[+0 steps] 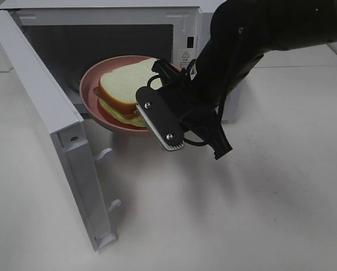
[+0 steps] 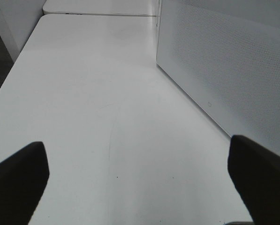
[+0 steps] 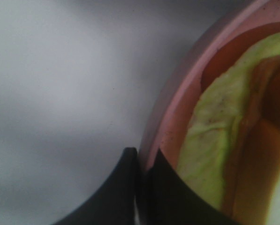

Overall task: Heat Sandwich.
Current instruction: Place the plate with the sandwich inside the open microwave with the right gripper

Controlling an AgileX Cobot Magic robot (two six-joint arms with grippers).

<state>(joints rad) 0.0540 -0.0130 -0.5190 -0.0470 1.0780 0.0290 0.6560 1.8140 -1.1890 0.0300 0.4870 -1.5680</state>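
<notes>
On the white surface [image 1: 270, 197], the boxy white microwave oven [image 1: 100, 22] stands door-open. At its mouth hangs the round pink plate [image 1: 91, 90] bearing the white-bread lettuce sandwich [image 1: 128, 84], rim pinched by the right pincer [image 3: 140, 164]. Loading step, I judge: next, slide it in level, then release. The left pincer [image 2: 140, 173] gapes wide, idle.

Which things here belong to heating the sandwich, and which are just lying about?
In the job: sandwich, plate under it, open microwave, right gripper pinching the plate's rim.
Not in use: left gripper, open over the table.
</notes>
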